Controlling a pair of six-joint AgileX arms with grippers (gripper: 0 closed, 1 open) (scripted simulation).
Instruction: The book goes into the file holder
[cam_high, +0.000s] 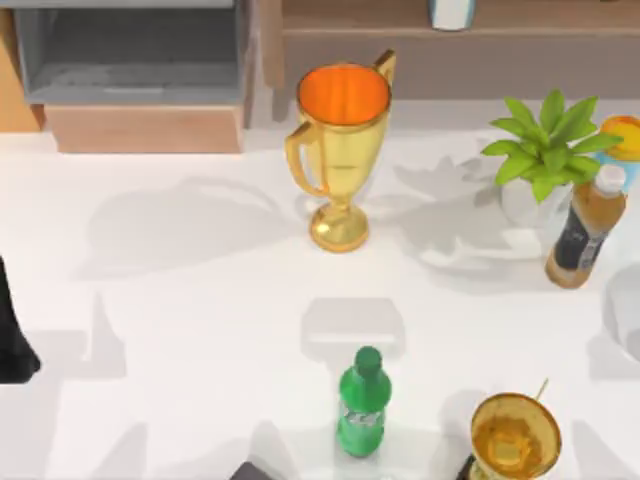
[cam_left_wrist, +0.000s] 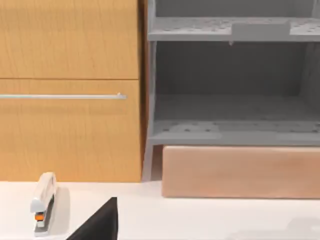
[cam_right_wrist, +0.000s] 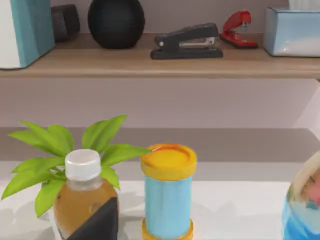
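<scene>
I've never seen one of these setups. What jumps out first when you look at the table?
A tall gold trophy with an orange inside stands at the table's middle, towards the back. Nearer the front stands a green bottle, and at the right a leafy green plant beside a tea bottle. The grey file holder sits at the back left.

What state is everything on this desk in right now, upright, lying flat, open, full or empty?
File holder: upright at the table's back left, compartments empty.
Gold trophy: standing upright, cup empty.
Green bottle: upright, cap on.
Tea bottle: upright, white cap on, filled with brown drink.
Blue can: upright, yellow lid on.
Plant: upright in its pot.
Black stapler: lying closed on the shelf.
Red stapler: on the shelf, jaw raised.
</scene>
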